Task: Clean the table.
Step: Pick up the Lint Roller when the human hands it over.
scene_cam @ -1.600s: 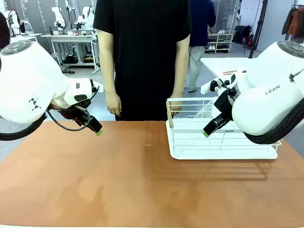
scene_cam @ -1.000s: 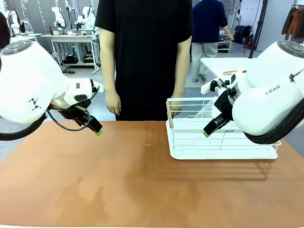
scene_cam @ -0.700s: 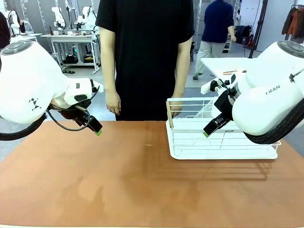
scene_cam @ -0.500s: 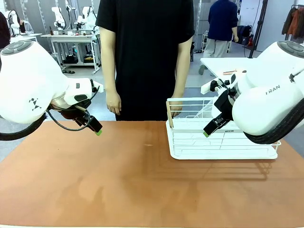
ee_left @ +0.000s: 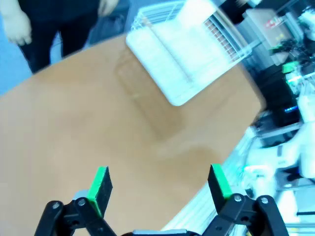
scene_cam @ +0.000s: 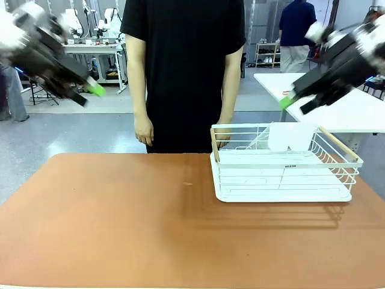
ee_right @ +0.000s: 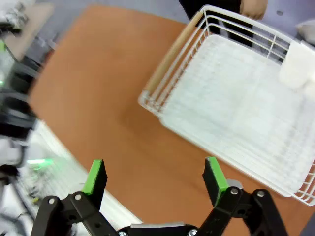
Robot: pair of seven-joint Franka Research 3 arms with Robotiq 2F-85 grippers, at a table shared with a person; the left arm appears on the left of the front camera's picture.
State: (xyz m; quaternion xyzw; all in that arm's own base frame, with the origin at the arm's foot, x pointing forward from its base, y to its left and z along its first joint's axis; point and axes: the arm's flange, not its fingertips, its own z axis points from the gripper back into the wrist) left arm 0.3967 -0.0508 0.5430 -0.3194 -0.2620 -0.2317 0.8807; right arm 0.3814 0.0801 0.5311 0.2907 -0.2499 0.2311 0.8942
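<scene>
- Surface (scene_cam: 120, 229): reddish-brown, spanning the front view beneath both arms.
- Left gripper (ee_left: 158, 182): jaws wide apart, holding nothing, high above the surface.
- Right gripper (ee_right: 153, 177): jaws likewise apart and empty, above the white wire rack (scene_cam: 283, 180).
- Step, as I judge it: retreat. Raise each arm up and away and keep the jaws spread.
- Obstacles: the rack at far right holds a white item (scene_cam: 290, 137). A person's hand (scene_cam: 224, 137) is just beside its corner, so steer clear of it.

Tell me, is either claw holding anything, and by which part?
Nothing is held. The left claw and the right claw are both open and empty, up above the table and the white rack.
</scene>
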